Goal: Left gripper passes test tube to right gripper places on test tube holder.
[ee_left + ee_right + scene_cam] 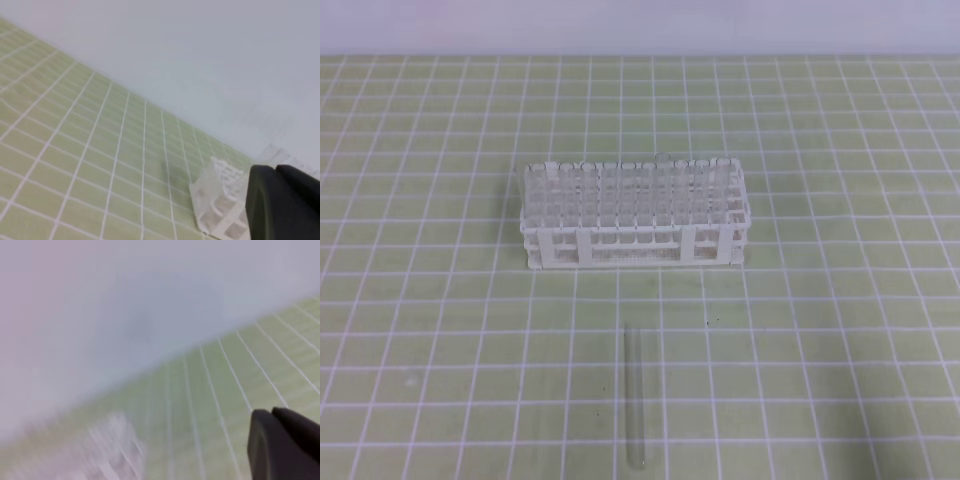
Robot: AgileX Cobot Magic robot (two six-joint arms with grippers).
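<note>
Here the test tube (634,398) lies flat on the bench (840,330), a green mat ruled with white grid lines, close to the front edge and about midway between the left and right edges. It points roughly from front to back, its rounded tip toward the front edge. Nothing touches it. Behind it, well apart and nearer the middle of the bench, stands the rack (633,215), a white plastic lattice with rows of round holes and clear tubes showing through its tiers; its long side runs parallel to the front edge. From the left wrist view one end of the rack (216,200) shows low on the right, just beside the left gripper (284,205), whose black fingers sit pressed together with nothing between them. In the blurred right wrist view the right gripper (285,446) appears the same way at the lower right, its black fingers closed on nothing, above the mat. Neither arm shows in the high view.
</note>
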